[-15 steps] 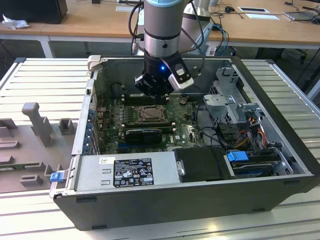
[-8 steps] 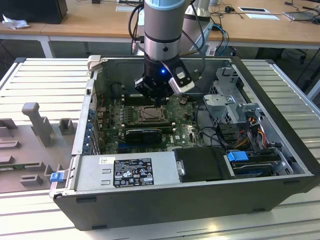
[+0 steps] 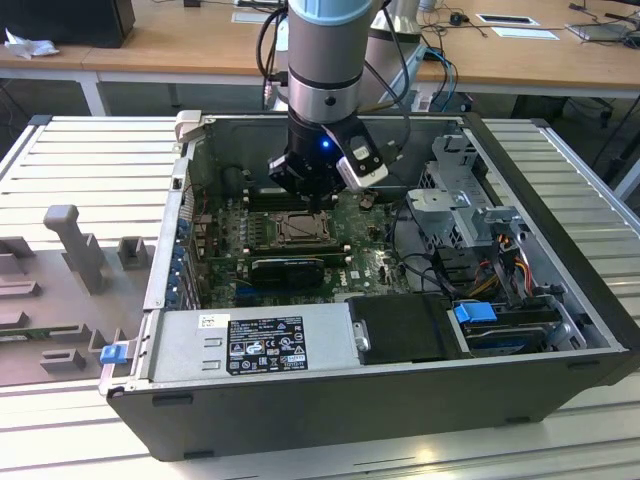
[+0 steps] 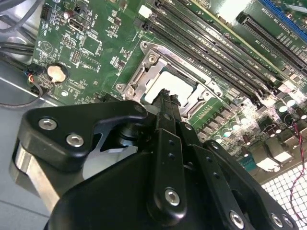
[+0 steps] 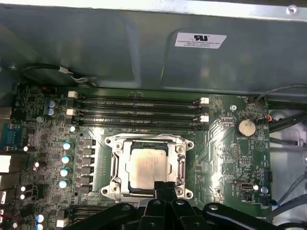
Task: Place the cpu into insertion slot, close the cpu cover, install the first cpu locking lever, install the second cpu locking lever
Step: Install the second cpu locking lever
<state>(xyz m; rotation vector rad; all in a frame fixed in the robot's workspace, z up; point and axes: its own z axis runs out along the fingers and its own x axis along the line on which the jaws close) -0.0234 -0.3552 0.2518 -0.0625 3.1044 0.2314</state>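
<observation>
The cpu (image 5: pixel 147 165) is a pale silver square lying flat in the insertion slot (image 5: pixel 111 184) on the green board. The cpu cover (image 5: pixel 181 165), a silver frame with a cut-out middle, lies down around the chip. My gripper (image 5: pixel 164 188) has its black fingers pressed together at the socket's edge, just over the chip's rim, and nothing shows between them. In the second wrist view the fingertips (image 4: pixel 165 98) hover at the edge of the cpu (image 4: pixel 175 82). In the exterior view the gripper (image 3: pixel 318 205) hangs directly over the insertion slot (image 3: pixel 298 230) inside the open computer case. I can make out the locking levers.
Long black memory slots (image 5: pixel 139 110) run beside the socket, toward the case wall (image 5: pixel 144 48). A coin battery (image 5: pixel 246 127) sits on the board. A grey drive cage (image 3: pixel 460 195), cables (image 3: pixel 500 260) and the power supply (image 3: pixel 260 345) crowd the case.
</observation>
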